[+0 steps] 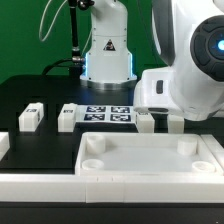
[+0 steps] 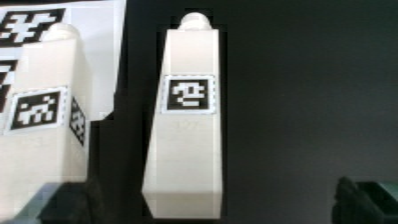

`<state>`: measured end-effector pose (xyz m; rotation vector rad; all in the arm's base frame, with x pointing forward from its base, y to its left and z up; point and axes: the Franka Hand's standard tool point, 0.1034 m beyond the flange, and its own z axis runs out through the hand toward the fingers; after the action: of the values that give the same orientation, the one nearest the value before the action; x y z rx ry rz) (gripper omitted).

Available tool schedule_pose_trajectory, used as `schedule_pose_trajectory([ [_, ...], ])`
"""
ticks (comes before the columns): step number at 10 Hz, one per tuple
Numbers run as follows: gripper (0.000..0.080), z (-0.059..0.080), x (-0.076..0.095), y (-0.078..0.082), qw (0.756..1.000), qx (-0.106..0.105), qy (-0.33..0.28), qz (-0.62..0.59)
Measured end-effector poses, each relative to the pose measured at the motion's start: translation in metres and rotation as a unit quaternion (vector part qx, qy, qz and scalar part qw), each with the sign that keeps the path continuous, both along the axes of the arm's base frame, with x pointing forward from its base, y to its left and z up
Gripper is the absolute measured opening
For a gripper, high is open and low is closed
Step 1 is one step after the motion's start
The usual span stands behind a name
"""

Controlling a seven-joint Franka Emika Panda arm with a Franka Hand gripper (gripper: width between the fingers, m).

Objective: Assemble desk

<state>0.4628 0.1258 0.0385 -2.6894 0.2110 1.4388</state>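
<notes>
1. Exterior view: the tabletop panel point(image 1: 150, 172) lies flat on the counter point(image 1: 30, 92), nearest the camera, rim up. The corner sockets point(image 1: 95, 146) that show are bare, with no leg in any.
2. The far-left leg point(image 1: 30, 118) and the inner-left leg point(image 1: 67, 117) lie loose on the counter behind the panel, toward the exterior view's left, apart from the panel and from each other.
3. Wrist view: the centre leg point(image 2: 191, 110) lies on the counter, tag up. The neighbour leg point(image 2: 54, 100) is just beside it; a dark gap shows between them.
4. The gripper point(image 2: 214, 205) hangs over the centre leg with jaws spread wide, one either side, pinching nothing.
5. The marker board point(image 1: 108, 114) sits behind the panel, between the left legs and the arm.
6. Progress, as a judgement: nothing is joined yet. Every leg has yet to be picked up and seated in a socket. The step in hand looks like the first grab, on the centre leg.
</notes>
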Motion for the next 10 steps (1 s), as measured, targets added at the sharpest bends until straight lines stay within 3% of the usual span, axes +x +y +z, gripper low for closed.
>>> schedule_pose_trajectory([
  [5,0.0649,-0.027,-0.039,0.012,1.000,-0.009,0.023,0.014],
  [8,0.0619,-0.027,-0.038,0.011,1.000,-0.009,0.022,0.013],
  [10,0.0285,-0.026,-0.038,0.011,1.000,-0.008,0.022,0.013],
])
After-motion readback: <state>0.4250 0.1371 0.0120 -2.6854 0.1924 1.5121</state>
